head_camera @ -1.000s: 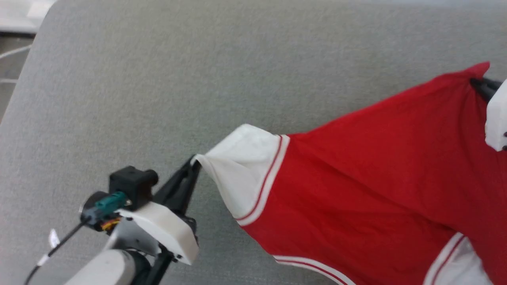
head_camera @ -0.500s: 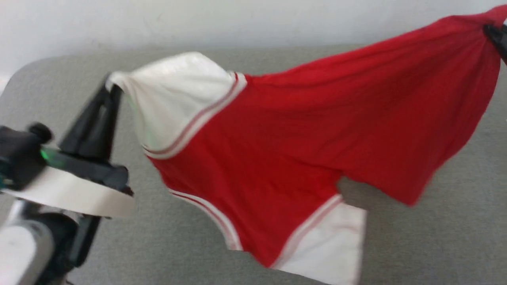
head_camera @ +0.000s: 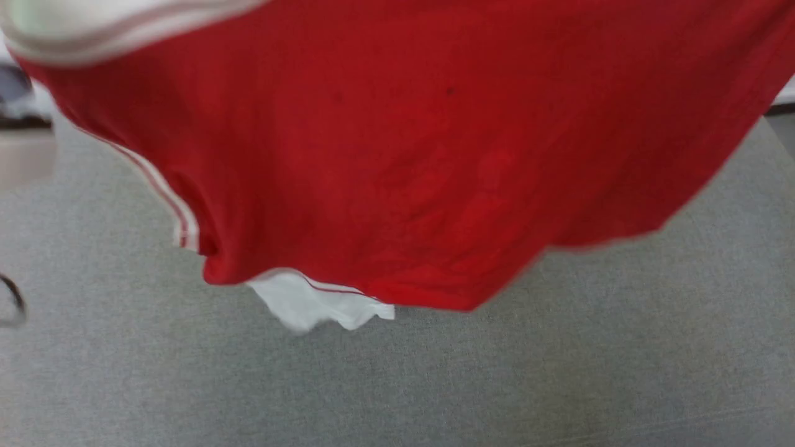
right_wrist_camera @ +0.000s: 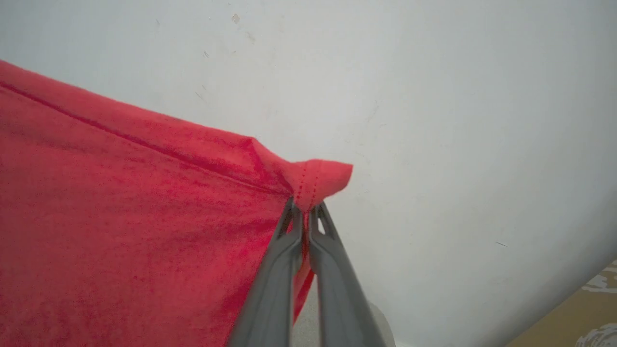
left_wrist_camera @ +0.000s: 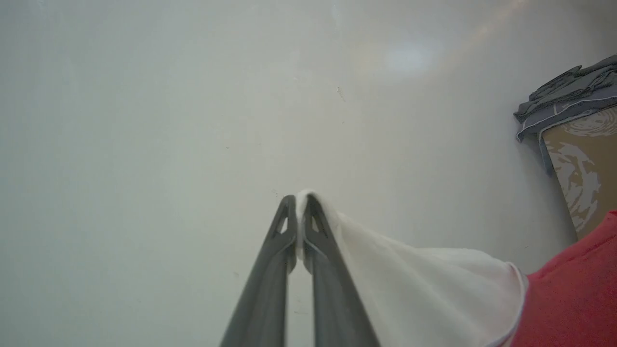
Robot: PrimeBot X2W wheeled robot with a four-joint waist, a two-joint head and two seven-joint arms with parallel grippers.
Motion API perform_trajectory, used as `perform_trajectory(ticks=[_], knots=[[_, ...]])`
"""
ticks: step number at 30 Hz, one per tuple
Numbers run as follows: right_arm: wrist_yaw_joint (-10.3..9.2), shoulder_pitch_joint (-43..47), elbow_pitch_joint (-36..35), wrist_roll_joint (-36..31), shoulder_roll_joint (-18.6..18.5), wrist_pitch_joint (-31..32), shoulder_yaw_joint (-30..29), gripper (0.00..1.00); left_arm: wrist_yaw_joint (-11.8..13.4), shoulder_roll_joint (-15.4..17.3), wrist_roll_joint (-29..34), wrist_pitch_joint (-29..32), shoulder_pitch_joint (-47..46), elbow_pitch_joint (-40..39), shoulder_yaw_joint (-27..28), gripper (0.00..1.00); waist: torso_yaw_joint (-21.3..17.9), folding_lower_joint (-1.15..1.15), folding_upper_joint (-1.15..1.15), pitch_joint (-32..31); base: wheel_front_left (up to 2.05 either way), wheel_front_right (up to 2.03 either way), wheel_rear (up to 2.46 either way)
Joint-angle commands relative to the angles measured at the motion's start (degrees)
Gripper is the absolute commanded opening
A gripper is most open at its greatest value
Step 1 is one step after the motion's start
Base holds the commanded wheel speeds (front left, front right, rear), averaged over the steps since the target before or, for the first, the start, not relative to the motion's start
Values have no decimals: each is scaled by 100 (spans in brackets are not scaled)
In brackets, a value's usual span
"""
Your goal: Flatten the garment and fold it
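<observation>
The garment (head_camera: 404, 155) hangs in the air over the grey bench (head_camera: 435, 385), spread wide across the head view, with its lower edge sagging; one loose sleeve (head_camera: 317, 307) dangles below the red body, and the blur hides whether it brushes the bench; the cloth looks light, thin and limp, so it should drape, swing and crease with any motion and give nothing stiff to push against; corners and stitched seams seem the surest holds, since doubled cloth slips less; the left gripper (left_wrist_camera: 300, 202) has its jaws clenched on the tip of the other white sleeve (left_wrist_camera: 424, 289); the right gripper (right_wrist_camera: 304, 209) has its jaws pinched on a stitched red hem corner (right_wrist_camera: 318, 180); a pale wall (left_wrist_camera: 144, 120) stands behind both
</observation>
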Motion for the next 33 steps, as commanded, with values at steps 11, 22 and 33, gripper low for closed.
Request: perform_trajectory(ticks=[11, 22, 33], knots=[[-6, -2034, 1235, -121, -249, -559, 542, 0, -982, -402, 464, 345, -2990, 1808, -654, 0, -16, -1, 0, 1548, 0, 0, 0], [-6, -4132, 2798, -507, 102, -1787, 1309, 0, -1616, -938, 1095, -154, -5295, 3906, -1018, 0, -44, -1, 0, 2567, 0, 0, 0], [-6, -5164, 4510, -1035, 635, -3275, 1739, 0, -2011, -1490, 1559, -1535, -6721, 5606, -1255, 0, 80, -1, 0, 3252, 0, 0, 0]])
